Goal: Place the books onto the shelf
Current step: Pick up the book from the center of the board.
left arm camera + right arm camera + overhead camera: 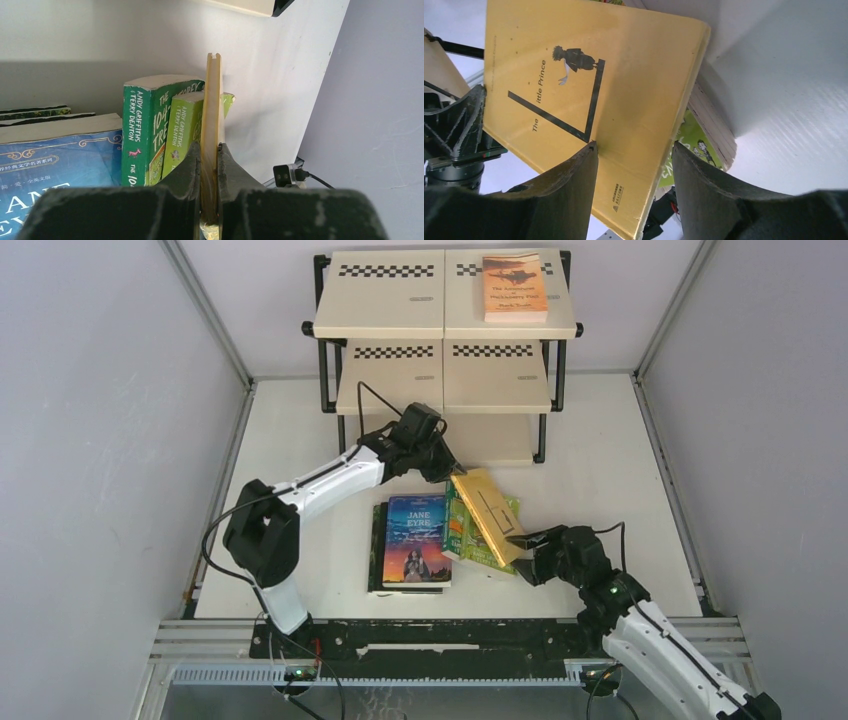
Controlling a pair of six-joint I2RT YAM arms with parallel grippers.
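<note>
The right gripper (634, 150) is waiting, fingers spread, at the yellow book's (487, 512) near end, above the green books (462, 532). The left gripper (210, 152) is pinching its far end, and beyond, an orange book (515, 287) is lying atop the shelf (390, 300).

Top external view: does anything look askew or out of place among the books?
Yes. The yellow Little Prince book is tilted over the green books, one end pinched by the left gripper, the other between the open fingers of the right gripper. Nothing looks damaged.
</note>
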